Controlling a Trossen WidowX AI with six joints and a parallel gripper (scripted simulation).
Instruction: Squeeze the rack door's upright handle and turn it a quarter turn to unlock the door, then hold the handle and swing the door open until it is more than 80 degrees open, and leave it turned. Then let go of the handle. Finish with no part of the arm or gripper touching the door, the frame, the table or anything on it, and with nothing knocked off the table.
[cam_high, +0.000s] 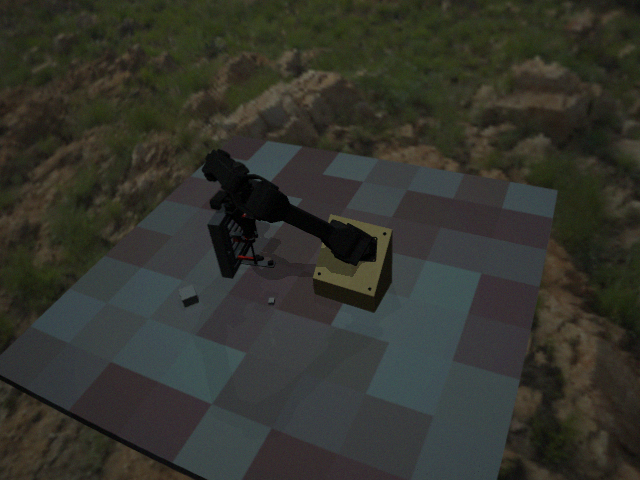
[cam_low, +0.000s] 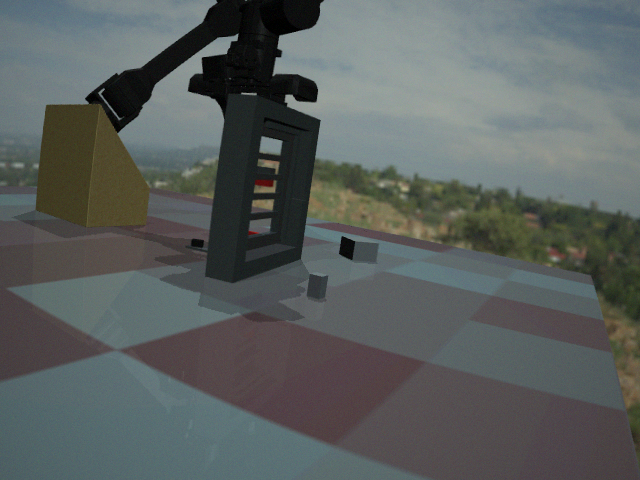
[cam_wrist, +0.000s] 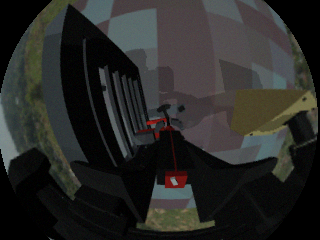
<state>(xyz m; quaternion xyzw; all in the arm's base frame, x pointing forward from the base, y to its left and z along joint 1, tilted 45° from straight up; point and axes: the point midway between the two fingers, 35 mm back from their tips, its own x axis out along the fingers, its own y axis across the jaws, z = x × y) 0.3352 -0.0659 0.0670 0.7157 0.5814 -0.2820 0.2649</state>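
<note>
Wrist view: hand (cam_high: 249, 219) (cam_low: 227, 98) (cam_wrist: 171, 143) partly closed, clamped on red-faced handle (cam_wrist: 176, 179); might slip during a turn if gripped off-centre, perhaps bumping frame (cam_high: 222, 250) (cam_low: 225, 191) (cam_wrist: 52, 75).

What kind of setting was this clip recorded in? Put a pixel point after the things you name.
Seemingly a robot test table outdoors in hilly scrubland: a checkered tabletop (cam_high: 305, 372) (cam_low: 289, 403), brown rocks (cam_high: 305, 98) beyond it, and open cloudy sky (cam_low: 465, 103).
</note>
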